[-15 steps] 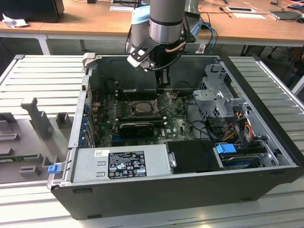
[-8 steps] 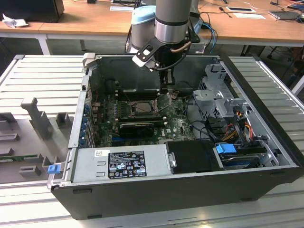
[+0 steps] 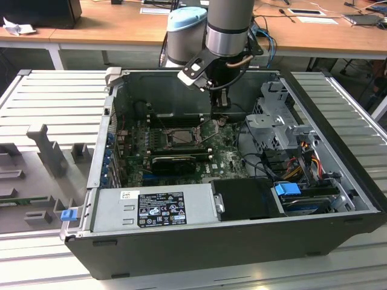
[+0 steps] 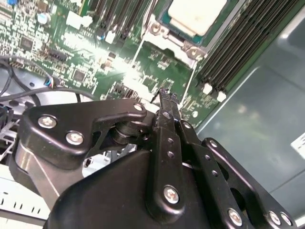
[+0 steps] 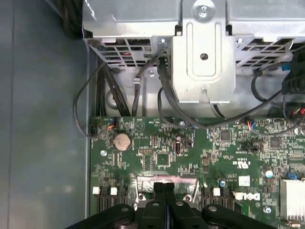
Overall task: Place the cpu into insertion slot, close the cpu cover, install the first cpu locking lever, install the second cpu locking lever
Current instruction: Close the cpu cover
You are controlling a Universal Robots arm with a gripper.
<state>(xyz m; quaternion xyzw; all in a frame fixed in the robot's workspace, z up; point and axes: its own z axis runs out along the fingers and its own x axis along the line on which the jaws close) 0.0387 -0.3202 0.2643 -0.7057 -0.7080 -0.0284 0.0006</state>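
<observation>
Green motherboard (image 5: 162, 157); black gripper (image 4: 165, 95); silvery cpu (image 4: 198, 16).

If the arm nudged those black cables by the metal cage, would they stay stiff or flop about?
Probably floppy: the cables curve loosely between the cage and the board rather than running straight. They look thin, so likely light and easy to push aside. Their ends seem plugged in, so they would likely swing back, not slide away.

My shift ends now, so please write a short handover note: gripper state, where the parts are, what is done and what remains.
Gripper: shut, holding nothing, hovering over the motherboard near the insertion slot.
The cpu already lies in that slot.
Done: cpu placed.
Left: cpu cover and both levers; I cannot tell whether they are closed.
</observation>
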